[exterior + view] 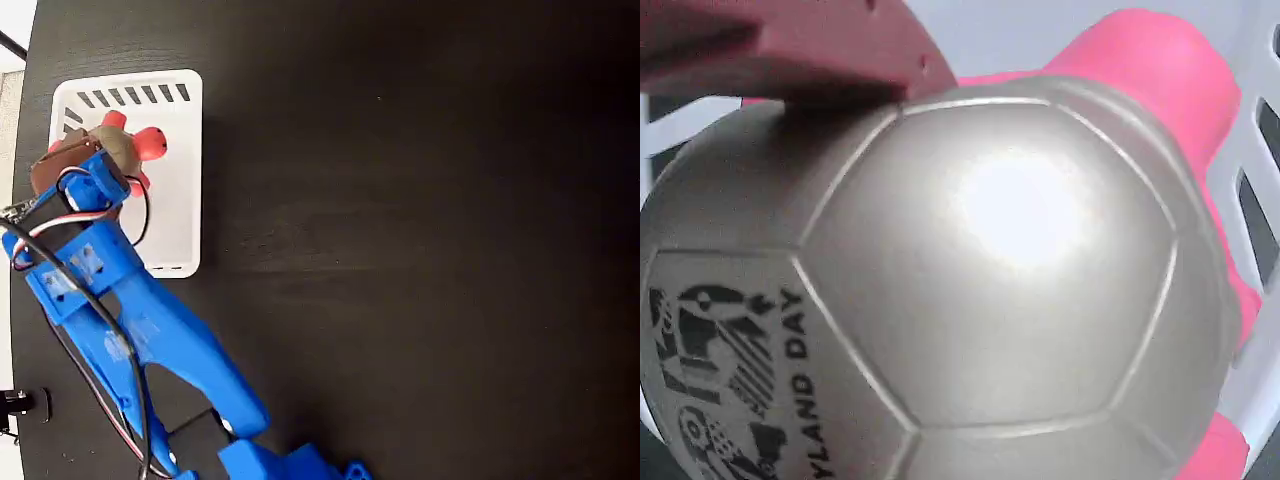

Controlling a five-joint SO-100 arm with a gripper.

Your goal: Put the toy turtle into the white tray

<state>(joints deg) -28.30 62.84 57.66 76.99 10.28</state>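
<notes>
A black table point(420, 250) is seen; the toy turtle point(135, 148) is held over the white tray point(180, 200), clamped by the gripper point(88, 165).

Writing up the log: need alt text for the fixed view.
Seen from above, the blue arm's gripper is over the white tray at the black table's upper left, with the toy turtle at its tip.

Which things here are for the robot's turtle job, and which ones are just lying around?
For the job:
- the toy turtle, with its silvery shell and red head, over the white tray
- the white tray
- the robot's hand, right on top of the turtle's shell

Just there:
- the black table
- a small black thing at the left edge, too cut off to name
</notes>
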